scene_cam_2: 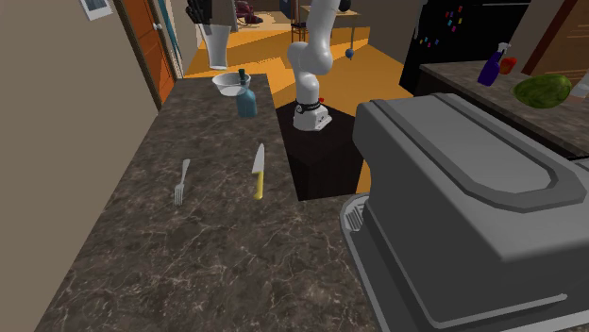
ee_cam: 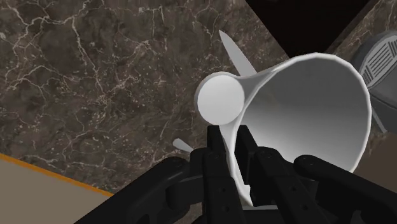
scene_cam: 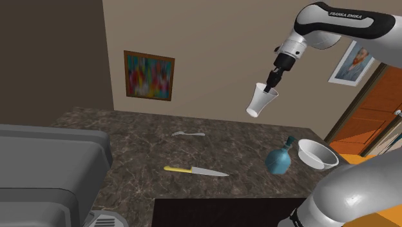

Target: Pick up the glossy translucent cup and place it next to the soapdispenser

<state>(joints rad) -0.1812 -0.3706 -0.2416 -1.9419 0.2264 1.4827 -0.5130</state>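
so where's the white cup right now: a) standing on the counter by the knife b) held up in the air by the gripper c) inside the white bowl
b: the gripper is shut on the rim of the white cup, which hangs tilted above the dark marbled counter.

Dark marble counter (scene_cam_2: pixel 142 236) carried 1 fork (scene_cam_2: pixel 180 181) at 9 o'clock of 1 yellow-handled knife (scene_cam_2: pixel 258 172), apart. Blue soap dispenser (scene_cam_2: pixel 245 98) stood at 12 o'clock of the knife, white bowl (scene_cam_2: pixel 229 83) just beside it at 11 o'clock. White cup (scene_cam_2: pixel 218 47) showed at 12 o'clock of the bowl. Grey appliance (scene_cam_2: pixel 453 189) sat at 3 o'clock of the knife.
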